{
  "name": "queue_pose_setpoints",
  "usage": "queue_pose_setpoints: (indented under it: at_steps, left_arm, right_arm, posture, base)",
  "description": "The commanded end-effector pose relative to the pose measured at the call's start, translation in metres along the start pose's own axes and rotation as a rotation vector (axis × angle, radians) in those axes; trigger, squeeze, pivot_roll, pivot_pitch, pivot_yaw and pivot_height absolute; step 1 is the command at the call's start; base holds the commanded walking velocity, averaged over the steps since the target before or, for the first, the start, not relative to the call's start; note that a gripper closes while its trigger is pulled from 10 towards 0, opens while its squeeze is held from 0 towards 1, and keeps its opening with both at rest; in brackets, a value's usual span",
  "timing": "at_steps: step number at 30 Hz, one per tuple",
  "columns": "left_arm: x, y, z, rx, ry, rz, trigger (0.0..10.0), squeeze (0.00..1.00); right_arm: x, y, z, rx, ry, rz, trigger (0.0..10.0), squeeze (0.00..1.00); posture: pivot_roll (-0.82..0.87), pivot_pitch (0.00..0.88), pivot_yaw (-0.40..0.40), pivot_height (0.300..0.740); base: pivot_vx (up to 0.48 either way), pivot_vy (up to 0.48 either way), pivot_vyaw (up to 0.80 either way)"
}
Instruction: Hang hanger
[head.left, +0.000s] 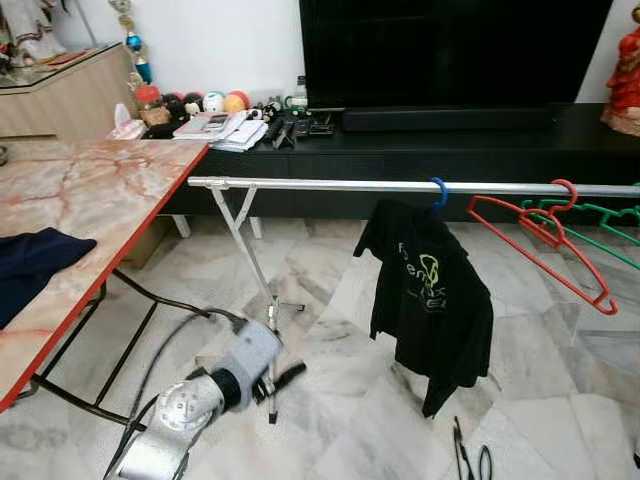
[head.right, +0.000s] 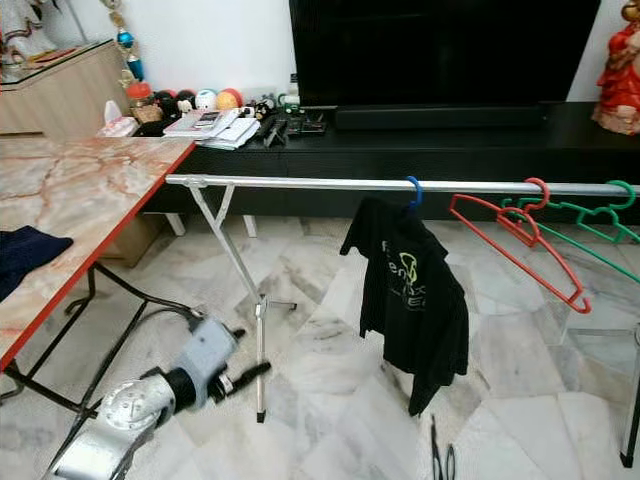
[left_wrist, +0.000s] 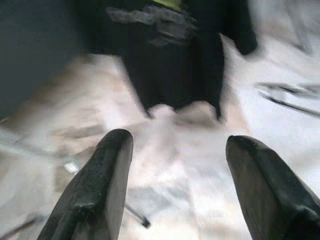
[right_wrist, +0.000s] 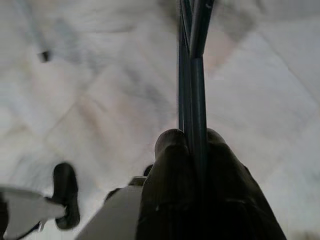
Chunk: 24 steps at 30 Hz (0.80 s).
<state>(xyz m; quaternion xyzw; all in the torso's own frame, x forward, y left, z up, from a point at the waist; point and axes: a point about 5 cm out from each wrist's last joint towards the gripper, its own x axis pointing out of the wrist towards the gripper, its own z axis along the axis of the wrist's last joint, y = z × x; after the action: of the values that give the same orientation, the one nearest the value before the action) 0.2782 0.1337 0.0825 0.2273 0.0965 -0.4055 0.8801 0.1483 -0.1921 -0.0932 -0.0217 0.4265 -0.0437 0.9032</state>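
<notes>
- Right gripper (right_wrist: 192, 150) is clamped on a dark wire hanger (right_wrist: 192, 65), which sticks out past its fingertips.
- Left gripper (left_wrist: 175, 165) is spread and empty, low above the marble floor (head.left: 330, 400).

You see a thin dark hanger (right_wrist: 192, 75) pinched between the right gripper's fingertips (right_wrist: 192, 150), low over the marble floor. Its wires look doubled and lie close together, running away from the fingers.

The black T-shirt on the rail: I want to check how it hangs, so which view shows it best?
The right eye view: the black T-shirt hangs whole from a blue hook on the rail. The left eye view matches it; the left wrist view blurs its hem.
</notes>
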Motion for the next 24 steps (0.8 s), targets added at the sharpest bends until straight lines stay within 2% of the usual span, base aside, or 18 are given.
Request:
queue_pose_setpoints:
  at_steps: [1, 2, 6, 7, 8, 9, 11, 12, 15, 20, 21, 22, 23, 24]
  left_arm:
    - [0.001, 0.001, -0.001, 0.056, 0.003, -0.085, 10.0, 0.00]
    - [0.001, 0.001, -0.001, 0.056, 0.003, -0.085, 10.0, 0.00]
    - [0.005, 0.006, 0.002, 0.071, -0.012, -0.126, 10.0, 0.00]
    - [0.006, 0.006, 0.002, 0.073, -0.012, -0.135, 10.0, 0.00]
    - [0.008, 0.007, 0.002, 0.083, -0.009, -0.152, 10.0, 0.00]
    - [0.008, 0.007, 0.002, 0.086, -0.008, -0.156, 10.0, 0.00]
    - [0.011, 0.007, 0.003, 0.086, -0.020, -0.187, 10.0, 0.00]
    - [0.011, 0.007, 0.003, 0.086, -0.020, -0.187, 10.0, 0.00]
    - [0.014, 0.003, 0.007, 0.087, -0.042, -0.258, 10.0, 0.00]
    - [0.016, 0.001, 0.009, 0.090, -0.047, -0.318, 10.0, 0.00]
    - [0.017, -0.001, 0.011, 0.081, -0.055, -0.365, 10.0, 0.00]
    - [0.017, -0.001, 0.011, 0.081, -0.055, -0.365, 10.0, 0.00]
    - [0.019, -0.003, 0.015, 0.083, -0.069, -0.415, 10.0, 0.00]
    - [0.020, -0.004, 0.016, 0.087, -0.074, -0.429, 10.0, 0.00]
  right_arm:
    - [0.001, 0.007, 0.005, -0.110, -0.031, 0.094, 10.0, 0.00]
    - [0.001, 0.007, 0.005, -0.110, -0.031, 0.094, 10.0, 0.00]
    - [0.002, 0.015, 0.011, -0.315, -0.047, 0.219, 10.0, 0.00]
    - [0.008, -0.012, 0.050, -0.326, -0.142, 0.250, 10.0, 0.00]
    - [0.006, -0.049, 0.109, -0.374, -0.284, 0.313, 10.0, 0.00]
    - [0.004, -0.057, 0.122, -0.388, -0.315, 0.327, 10.0, 0.00]
    - [0.000, -0.058, 0.132, -0.464, -0.334, 0.410, 10.0, 0.00]
    - [0.000, -0.058, 0.132, -0.464, -0.334, 0.410, 10.0, 0.00]
    - [-0.007, -0.056, 0.142, -0.582, -0.342, 0.534, 10.0, 0.00]
    - [-0.013, -0.053, 0.150, -0.641, -0.336, 0.642, 10.0, 0.00]
    - [-0.017, -0.049, 0.151, -0.684, -0.311, 0.731, 10.0, 0.00]
    - [-0.017, -0.049, 0.151, -0.684, -0.311, 0.731, 10.0, 0.00]
    - [-0.022, -0.043, 0.150, -0.738, -0.285, 0.822, 10.0, 0.00]
    - [-0.025, -0.041, 0.150, -0.755, -0.277, 0.852, 10.0, 0.00]
  posture:
    - [0.01, 0.031, 0.059, 0.740]
    - [0.01, 0.031, 0.059, 0.740]
    - [-0.02, 0.018, 0.061, 0.740]
    - [-0.02, 0.018, 0.061, 0.740]
    - [-0.02, 0.015, 0.062, 0.740]
    - [-0.02, 0.015, 0.062, 0.740]
    - [-0.02, 0.016, 0.065, 0.740]
    - [-0.02, 0.016, 0.065, 0.740]
    - [-0.03, 0.026, 0.069, 0.740]
    - [-0.03, 0.035, 0.069, 0.740]
    - [-0.03, 0.036, 0.070, 0.740]
    - [-0.03, 0.036, 0.070, 0.740]
    - [-0.03, 0.042, 0.072, 0.740]
    - [-0.03, 0.042, 0.072, 0.740]
  base:
    - [0.000, 0.000, 0.00]
    - [0.000, 0.000, 0.00]
    - [0.000, 0.000, 0.00]
    - [0.000, 0.000, 0.00]
    - [0.000, 0.000, 0.00]
    - [0.000, 0.000, 0.00]
    - [0.000, 0.000, 0.00]
    - [0.000, 0.000, 0.00]
    - [0.000, 0.000, 0.00]
    - [0.000, 0.000, 0.00]
    - [0.000, 0.000, 0.00]
    - [0.000, 0.000, 0.00]
    - [0.000, 0.000, 0.00]
    - [0.000, 0.000, 0.00]
